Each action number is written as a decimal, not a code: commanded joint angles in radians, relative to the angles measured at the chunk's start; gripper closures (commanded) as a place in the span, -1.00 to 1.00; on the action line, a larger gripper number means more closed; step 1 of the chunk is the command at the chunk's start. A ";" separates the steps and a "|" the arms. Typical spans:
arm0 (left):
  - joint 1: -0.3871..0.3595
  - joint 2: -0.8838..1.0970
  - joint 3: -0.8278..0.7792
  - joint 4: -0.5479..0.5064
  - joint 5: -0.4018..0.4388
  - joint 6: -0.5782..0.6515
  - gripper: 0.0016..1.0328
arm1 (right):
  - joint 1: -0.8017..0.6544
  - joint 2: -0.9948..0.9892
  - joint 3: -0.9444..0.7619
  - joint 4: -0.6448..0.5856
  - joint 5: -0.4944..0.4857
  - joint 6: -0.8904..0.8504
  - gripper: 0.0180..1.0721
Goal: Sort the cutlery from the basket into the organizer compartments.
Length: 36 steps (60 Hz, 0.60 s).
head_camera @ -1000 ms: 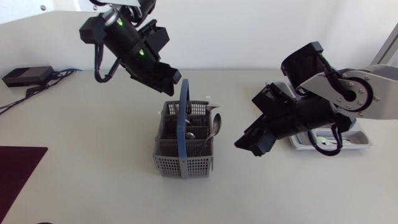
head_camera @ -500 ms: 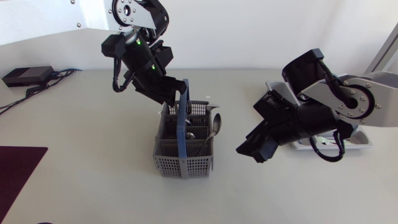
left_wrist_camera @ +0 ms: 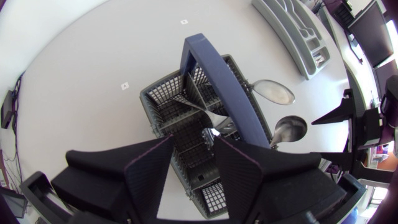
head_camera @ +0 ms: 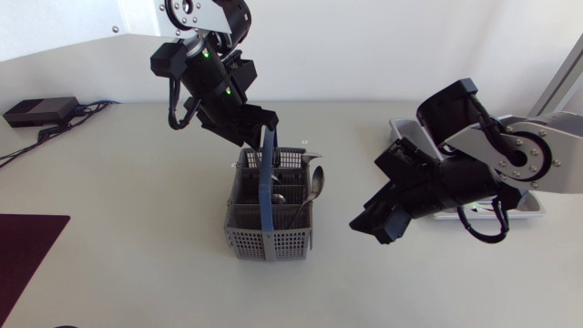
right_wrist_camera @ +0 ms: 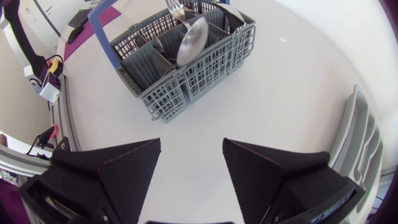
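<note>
A grey cutlery basket (head_camera: 239,233) with an upright blue handle (head_camera: 268,182) stands mid-table and holds several spoons (head_camera: 314,182) and a fork. My left gripper (head_camera: 258,130) hangs open just above the basket's far end, beside the handle's top. In the left wrist view the basket (left_wrist_camera: 163,98) lies under and ahead of the open left gripper (left_wrist_camera: 193,169), with two spoon bowls (left_wrist_camera: 273,91) sticking out. My right gripper (head_camera: 373,223) is open, low over the table right of the basket. The right wrist view shows the right gripper (right_wrist_camera: 189,171) empty, with the basket (right_wrist_camera: 186,78) ahead. The grey organizer (head_camera: 533,208) is largely hidden behind my right arm.
A black box with cables (head_camera: 38,111) sits at the back left. A dark maroon mat (head_camera: 25,255) lies at the front left edge. The organizer's edge (right_wrist_camera: 362,140) shows beside my right gripper, and bare tabletop separates that gripper from the basket.
My left gripper has moved only slightly beside the basket's handle. My right gripper has drifted slightly toward the front of the table.
</note>
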 commanded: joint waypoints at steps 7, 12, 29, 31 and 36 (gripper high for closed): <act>-0.015 0.002 0.032 -0.011 -0.014 -0.029 0.11 | -0.004 -0.015 -0.025 -0.006 0.004 -0.009 -0.38; -0.025 0.017 0.031 -0.011 -0.022 -0.030 0.11 | -0.004 -0.015 -0.023 -0.006 0.004 -0.008 -0.39; -0.042 0.055 0.029 -0.011 -0.032 -0.039 0.23 | -0.004 -0.019 -0.032 -0.006 0.006 -0.008 -0.38; -0.042 0.058 0.026 -0.011 -0.032 -0.039 0.31 | -0.004 -0.019 -0.034 -0.006 0.006 -0.009 -0.38; -0.044 0.065 0.020 -0.011 -0.032 -0.039 0.45 | -0.004 -0.021 -0.036 -0.006 0.004 -0.009 -0.38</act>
